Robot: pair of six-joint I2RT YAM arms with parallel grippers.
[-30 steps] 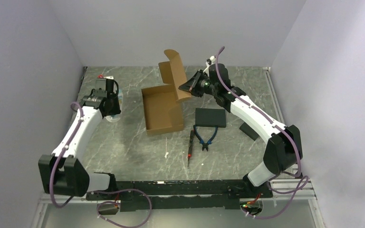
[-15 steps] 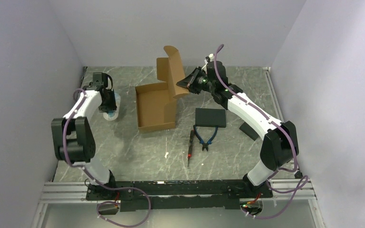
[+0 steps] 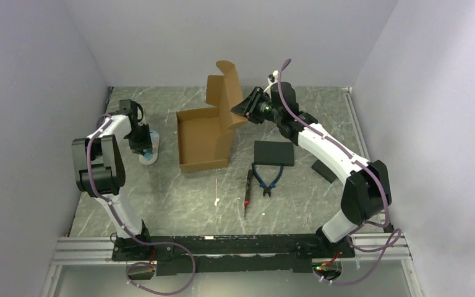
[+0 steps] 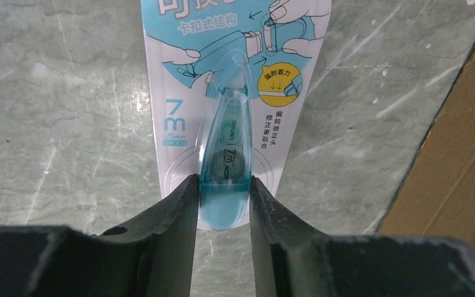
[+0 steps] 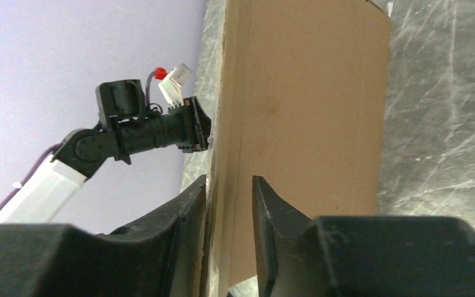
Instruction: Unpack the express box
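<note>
The express box (image 3: 203, 141) sits open on the counter (image 3: 179, 198), around the middle and toward the far side, between the two arms. Its tray lies flat, and its lid flap (image 3: 224, 99) stands roughly upright from the tray's right wall, with the top tab curling over.

The right end effector (image 3: 248, 109) reaches in from the right and is open around the right edge of that flap. In the right wrist view, the right end effector (image 5: 229, 185) has one finger on each side of the cardboard lid flap (image 5: 303, 124). Part of the left arm (image 5: 130, 133) shows beyond it against the wall.

The left end effector (image 3: 143, 145) points down at the counter, left of the box and apart from it. It is grasping a correction tape blister pack (image 3: 149, 156). In the left wrist view, the left end effector (image 4: 224, 185) has both fingers pressed against the sides of the clear blue dispenser at the near end of the pack (image 4: 235, 93). The pack's printed card lies flat on the marbled surface. A brown edge of the box (image 4: 464, 161) shows at the right of that view.

To the right of the box lies a flat black pad (image 3: 274, 153). Just nearer than it are blue-handled pliers (image 3: 267, 176) and a slim black tool with a red tip (image 3: 248, 192). A second dark pad (image 3: 325, 171) lies farther right, partly hidden by the right arm.
</note>
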